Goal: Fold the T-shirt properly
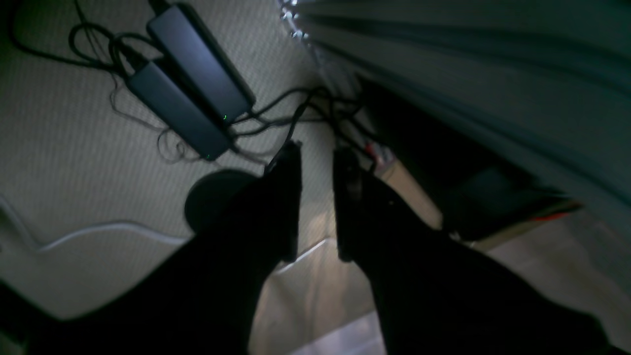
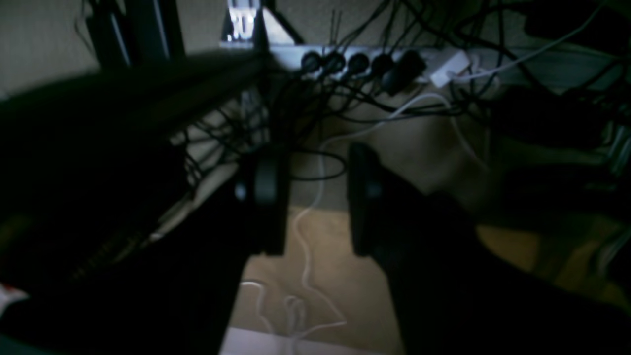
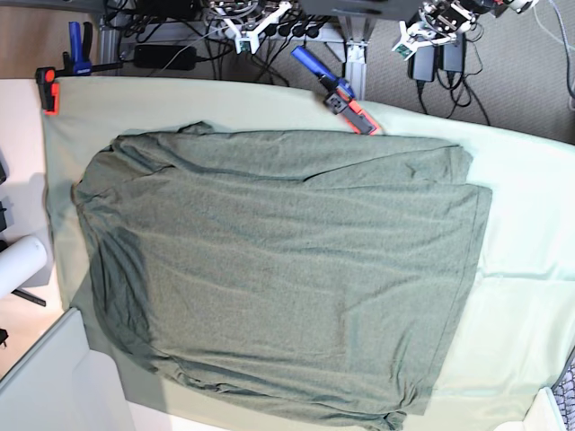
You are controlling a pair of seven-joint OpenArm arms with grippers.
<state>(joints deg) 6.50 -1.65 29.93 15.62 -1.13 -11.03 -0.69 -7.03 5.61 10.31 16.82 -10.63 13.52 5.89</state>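
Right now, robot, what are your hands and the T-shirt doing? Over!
Left gripper mostly shut, empty, off the table. Right gripper open, empty. T-shirt spread flat, unfolded. Nothing on it.

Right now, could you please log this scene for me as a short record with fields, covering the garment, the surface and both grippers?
garment: T-shirt, dark heathered grey-green, spread out flat, not yet folded
surface: pale mint-green table sheet, shirt lying on it
left gripper: mostly shut, empty, above the floor beside the table, over power bricks
right gripper: open, empty, above the floor, near a power strip
clamps: blue and orange clamp on the sheet's far edge
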